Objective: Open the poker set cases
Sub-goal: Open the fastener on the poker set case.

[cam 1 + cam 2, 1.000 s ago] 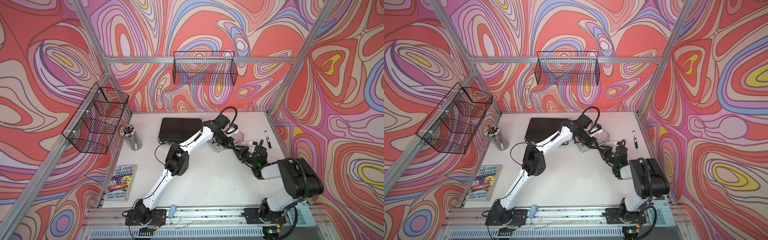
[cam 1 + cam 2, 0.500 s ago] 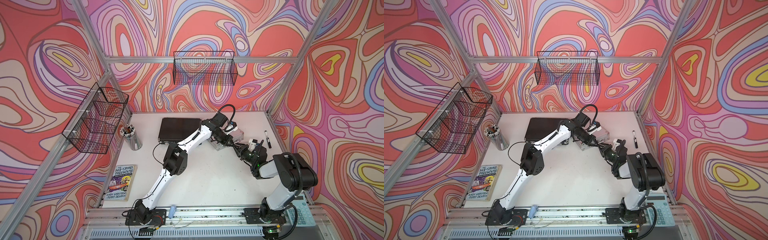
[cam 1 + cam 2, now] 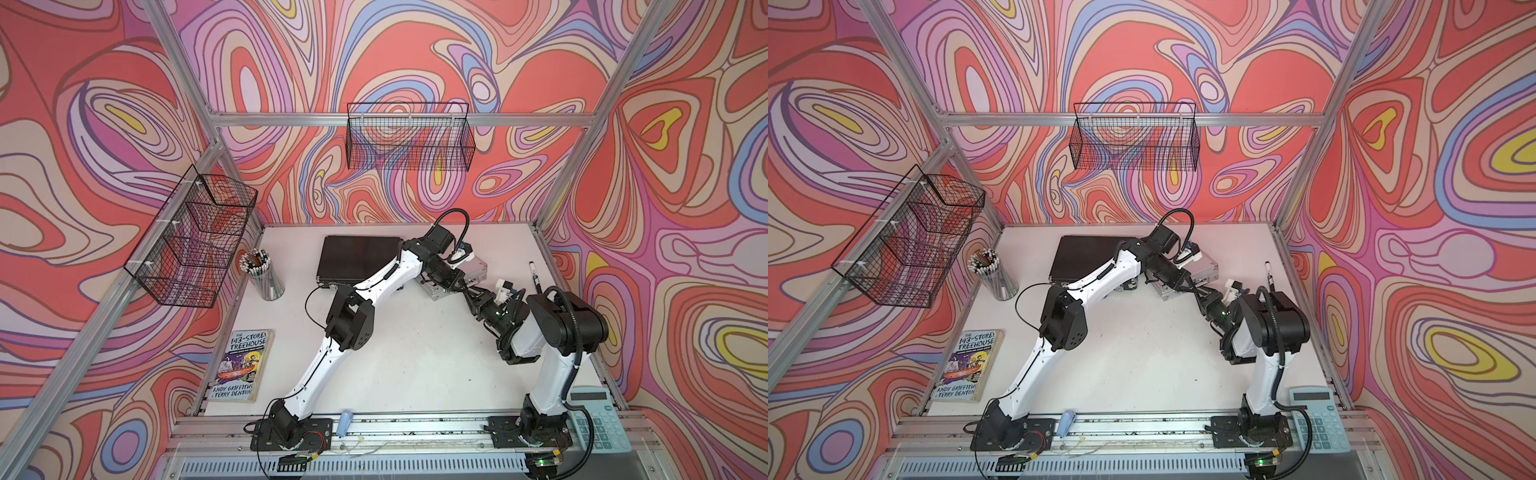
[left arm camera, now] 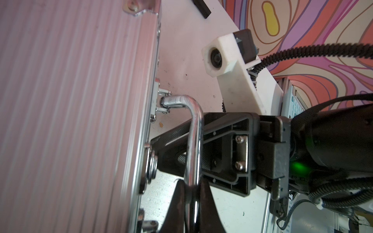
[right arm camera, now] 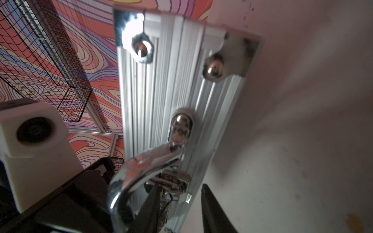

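Two poker set cases lie shut at the back of the table. The wider black case [image 3: 357, 257] [image 3: 1088, 257] is on the left. The ribbed silver case [image 3: 476, 268] [image 3: 1206, 266] [image 4: 70, 111] is to its right, half hidden under my left wrist. My left gripper [image 3: 455, 286] [image 4: 191, 193] is shut on the silver case's chrome handle [image 4: 193, 141] [image 5: 141, 167]. My right gripper [image 3: 467, 291] [image 5: 181, 201] is open at the same front edge. Its two fingers [image 5: 214, 211] stand either side of a chrome latch [image 5: 173, 181].
A cup of pens [image 3: 262, 274] and a paperback book [image 3: 243, 365] sit along the left edge. A black marker [image 3: 535, 276] lies at the right, with a calculator [image 3: 598, 419] at the front right corner. Wire baskets [image 3: 409, 141] [image 3: 191, 237] hang on the walls.
My right arm has reached further in toward the silver case's front edge. The left gripper has stayed on the handle.
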### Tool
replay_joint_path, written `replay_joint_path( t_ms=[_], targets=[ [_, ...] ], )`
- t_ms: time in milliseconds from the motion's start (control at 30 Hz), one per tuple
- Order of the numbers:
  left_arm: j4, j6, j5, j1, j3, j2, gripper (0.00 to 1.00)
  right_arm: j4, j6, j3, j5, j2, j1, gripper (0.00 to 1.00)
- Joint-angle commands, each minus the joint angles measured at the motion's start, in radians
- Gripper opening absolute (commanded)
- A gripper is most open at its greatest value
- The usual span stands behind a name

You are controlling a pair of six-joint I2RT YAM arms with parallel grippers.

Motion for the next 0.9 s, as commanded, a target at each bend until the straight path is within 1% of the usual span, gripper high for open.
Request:
replay_joint_path(
  t_ms=[0,100,233,400,567,867],
  targets=[
    [0.030,-0.044,0.115,-0.010,0.013,-0.126,0.00,0.089,-0.006,0.003,0.007,0.022,0.016,0.36],
    [0.033,-0.052,0.120,-0.013,0.014,-0.125,0.00,0.110,-0.008,0.019,0.014,0.045,0.018,0.36],
    [0.022,-0.046,0.113,-0.022,0.015,-0.124,0.00,0.146,0.016,0.045,0.017,0.086,0.023,0.32],
    [0.020,-0.054,0.125,-0.029,0.012,-0.109,0.00,0.147,0.035,0.071,0.028,0.078,0.037,0.27],
    [0.025,-0.060,0.130,-0.032,0.011,-0.104,0.00,0.145,0.042,0.077,0.033,0.051,0.037,0.24],
    [0.031,-0.067,0.138,-0.034,0.002,-0.102,0.00,0.147,0.092,0.098,0.028,0.034,0.038,0.16]
  ],
)
